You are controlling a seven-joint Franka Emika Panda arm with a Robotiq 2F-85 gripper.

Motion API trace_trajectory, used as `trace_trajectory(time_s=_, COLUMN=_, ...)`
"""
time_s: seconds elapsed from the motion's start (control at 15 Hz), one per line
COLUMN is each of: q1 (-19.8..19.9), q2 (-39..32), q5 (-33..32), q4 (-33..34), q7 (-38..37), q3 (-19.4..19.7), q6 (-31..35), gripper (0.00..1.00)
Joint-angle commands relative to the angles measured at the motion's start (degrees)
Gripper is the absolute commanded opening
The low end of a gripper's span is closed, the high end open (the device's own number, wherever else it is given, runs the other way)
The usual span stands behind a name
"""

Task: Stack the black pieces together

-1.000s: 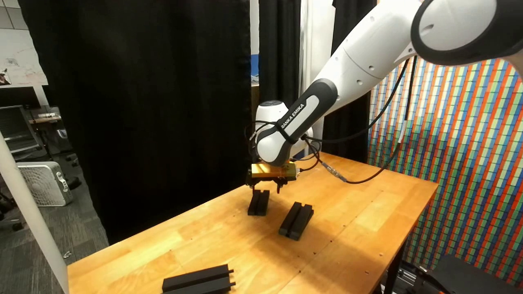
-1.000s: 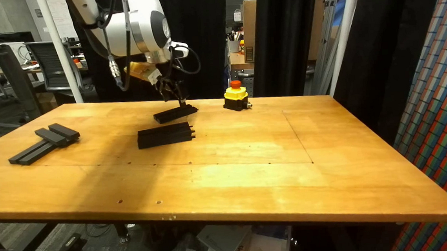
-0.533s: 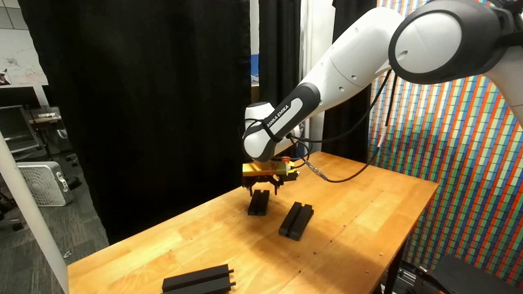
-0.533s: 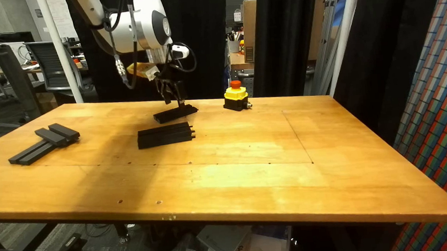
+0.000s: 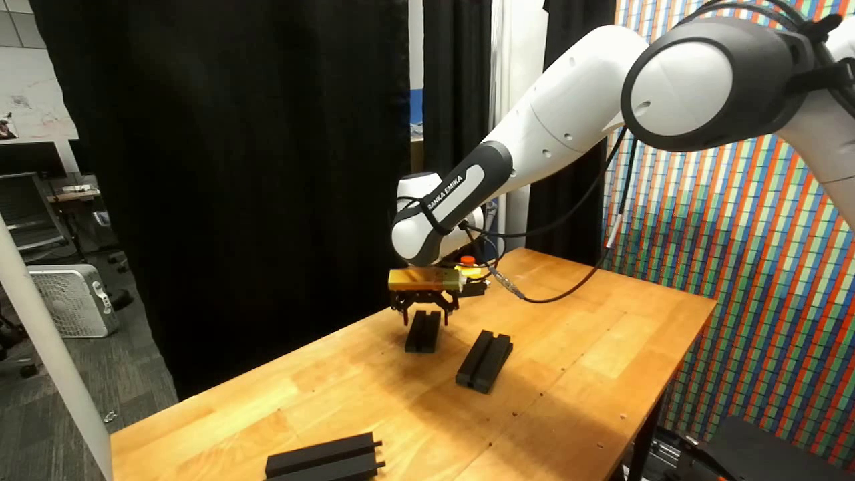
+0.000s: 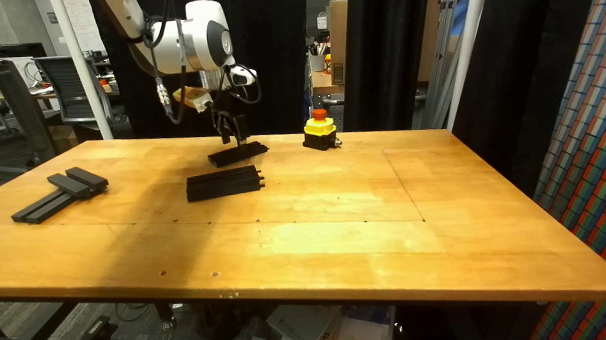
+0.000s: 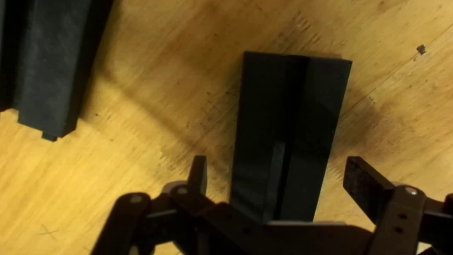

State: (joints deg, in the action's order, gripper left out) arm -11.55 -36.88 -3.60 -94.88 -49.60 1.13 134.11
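Lining-up stage of the stacking, as best one can judge: the claw (image 5: 425, 321) stands with its two fingers (image 7: 198, 175) well parted over the low block (image 5: 423, 332), one toward each long side, and nothing is clamped between them. In the wrist view the wooden table (image 7: 141, 159) shows between the block and either finger, so the straddle looks free of contact; how far the tips reach down beside it cannot be told. The claw is set across the block's short width, presumably because that is the span it can close on. The low block lies flat, on the side toward the curtain (image 5: 254, 200). Near it and roughly parallel lies the thick block (image 6: 224, 184), a handy base for the next layer, one would guess; its greater height suggests pieces already laid one on another, though no seam is clear. Well apart, toward the table's end, the crossed bars (image 6: 71, 186) overlap at an angle, more like pieces awaiting their turn than a squared pile. As to posture, the white arm (image 5: 568, 113) reaches in with its elbow high and forearm slanting down, the wrist turned so that the claw points at the tabletop; in an exterior view its yellow case (image 5: 419, 279) sits nearly level above the fingers.
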Motion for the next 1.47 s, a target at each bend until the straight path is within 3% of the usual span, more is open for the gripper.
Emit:
trace_trajectory(time_s=0.0, q1=-0.5, q2=-2.2, q5=2.0, q4=3.0, q7=-1.1, q3=0.6, q6=-0.9, gripper=1.00)
trace_trajectory(time_s=0.47, q1=-0.6, q2=-4.8, q5=2.1, q4=5.1, q7=-1.9, q3=1.0, q6=-1.6, gripper=1.00)
trace_trajectory(time_s=0.53, q1=-0.6, q2=-5.1, q5=2.0, q4=5.3, q7=-2.0, q3=1.0, q6=-1.5, gripper=0.91)
trace_trajectory(time_s=0.6, q1=-0.7, q2=-5.3, q5=1.9, q4=5.4, q7=-2.0, q3=1.1, q6=-1.4, gripper=0.74)
trace_trajectory(time_s=0.87, q1=-0.9, q2=-5.2, q5=1.6, q4=6.2, q7=-2.3, q3=1.3, q6=-1.7, gripper=0.45)
trace_trajectory(time_s=1.4, q1=-2.8, q2=1.5, q5=-0.2, q4=-1.0, q7=-5.4, q3=3.4, q6=0.0, gripper=0.45)
